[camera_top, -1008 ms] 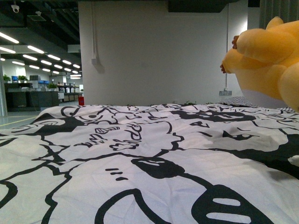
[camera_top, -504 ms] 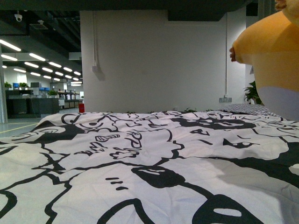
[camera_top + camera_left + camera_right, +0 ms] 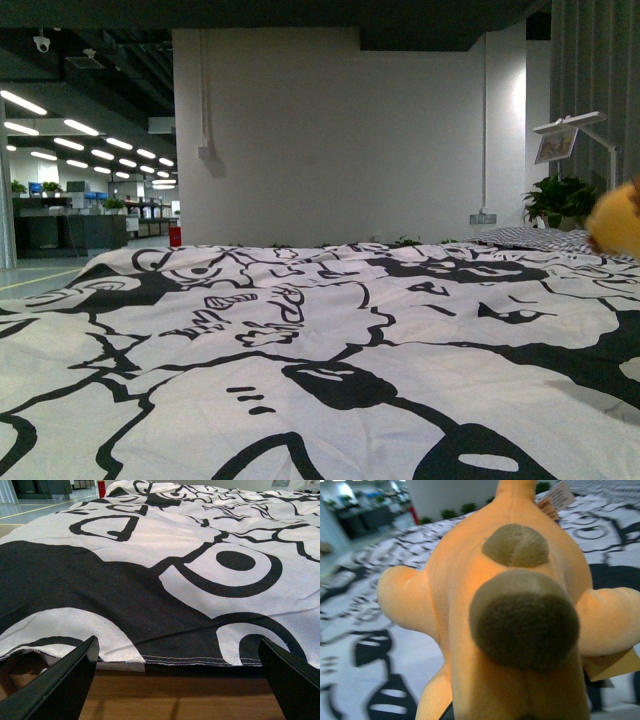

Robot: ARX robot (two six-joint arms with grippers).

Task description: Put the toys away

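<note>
The plush toy [image 3: 510,595], yellow-orange with two brown patches, fills the right wrist view. My right gripper is shut on it, and its fingers are hidden under the plush. In the front view only a small blurred bit of the toy [image 3: 618,217] shows at the right edge, above the bedspread. My left gripper [image 3: 177,687] is open with nothing between its black fingers [image 3: 55,685]. It sits low at the hem of the bedspread, over a wooden surface [image 3: 175,702].
A black-and-white cartoon bedspread [image 3: 300,330] covers the bed. A striped pillow [image 3: 530,237], a potted plant [image 3: 560,198] and a white lamp [image 3: 572,132] stand at the far right. A white wall [image 3: 330,130] rises behind. Paper tags [image 3: 612,662] hang from the toy.
The toy filled the upper right of the front view; it has moved down and right, so only a sliver shows. The plant and lamp behind it are now uncovered.
</note>
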